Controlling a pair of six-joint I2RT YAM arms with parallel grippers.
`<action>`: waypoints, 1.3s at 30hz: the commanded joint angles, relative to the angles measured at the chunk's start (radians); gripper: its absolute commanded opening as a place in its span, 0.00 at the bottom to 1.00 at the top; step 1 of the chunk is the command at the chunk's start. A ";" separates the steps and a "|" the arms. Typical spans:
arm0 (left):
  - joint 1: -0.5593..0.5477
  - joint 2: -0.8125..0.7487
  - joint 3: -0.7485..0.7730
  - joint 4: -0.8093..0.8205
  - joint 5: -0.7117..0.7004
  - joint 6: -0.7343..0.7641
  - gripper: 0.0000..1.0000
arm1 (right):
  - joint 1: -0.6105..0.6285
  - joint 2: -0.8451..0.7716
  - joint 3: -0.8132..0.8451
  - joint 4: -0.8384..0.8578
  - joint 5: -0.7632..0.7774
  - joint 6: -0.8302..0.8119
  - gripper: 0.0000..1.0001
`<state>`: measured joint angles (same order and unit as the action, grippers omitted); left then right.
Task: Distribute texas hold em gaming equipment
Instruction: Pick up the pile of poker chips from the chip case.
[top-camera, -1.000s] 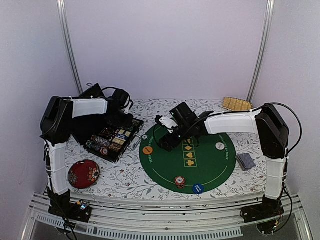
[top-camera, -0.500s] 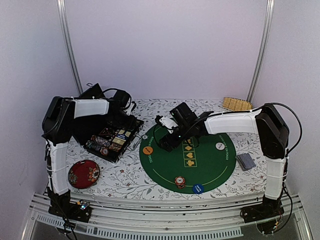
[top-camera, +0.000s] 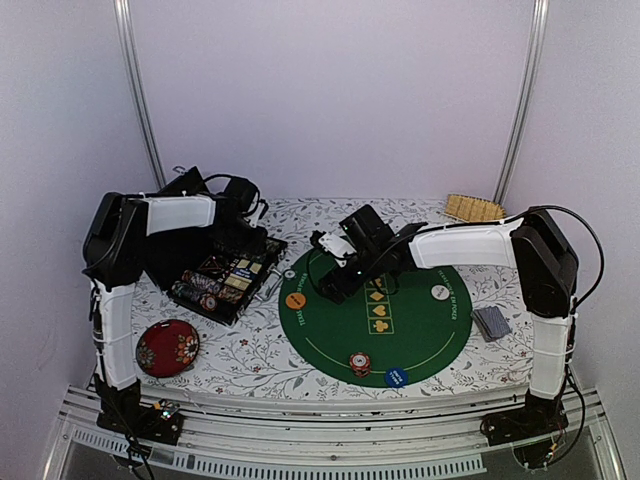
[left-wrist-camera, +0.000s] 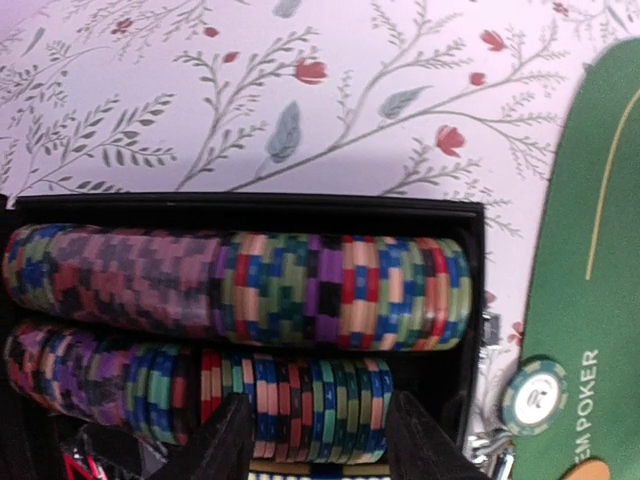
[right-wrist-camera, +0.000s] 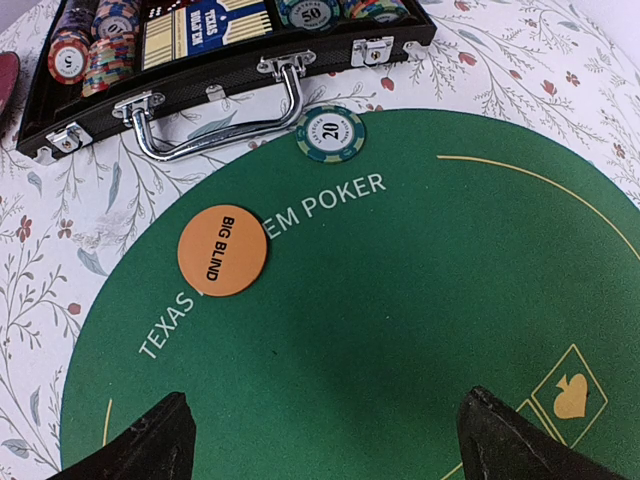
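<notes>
My left gripper is open over the open black chip case. Its fingers straddle a group of striped chips in the nearer row, and a longer chip row lies beyond. My right gripper is wide open and empty, low over the left part of the round green poker mat. On the mat lie an orange BIG BLIND disc, a green 20 chip, a white disc, a blue disc and a red chip stack. A card deck lies right of the mat.
The case's metal handle lies against the mat's edge by the green chip. A dark red floral dish sits at the front left. A tan woven piece lies at the back right. The table has a floral cloth.
The left arm is in practically the same place over the case. The right arm and the things on the mat have not moved.
</notes>
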<state>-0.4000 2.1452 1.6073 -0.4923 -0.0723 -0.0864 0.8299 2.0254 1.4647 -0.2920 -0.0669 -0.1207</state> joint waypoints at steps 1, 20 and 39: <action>0.054 0.059 -0.053 -0.134 -0.087 0.003 0.50 | -0.006 -0.034 -0.010 -0.016 -0.013 -0.008 0.93; 0.029 -0.053 -0.073 -0.056 -0.038 0.010 0.60 | -0.006 -0.033 -0.018 -0.019 -0.021 0.002 0.93; -0.016 -0.066 -0.084 0.035 -0.064 0.032 0.61 | -0.005 -0.026 -0.015 -0.029 -0.037 -0.001 0.93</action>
<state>-0.4011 2.0903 1.5379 -0.4839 -0.1181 -0.0719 0.8299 2.0254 1.4590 -0.3096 -0.0891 -0.1204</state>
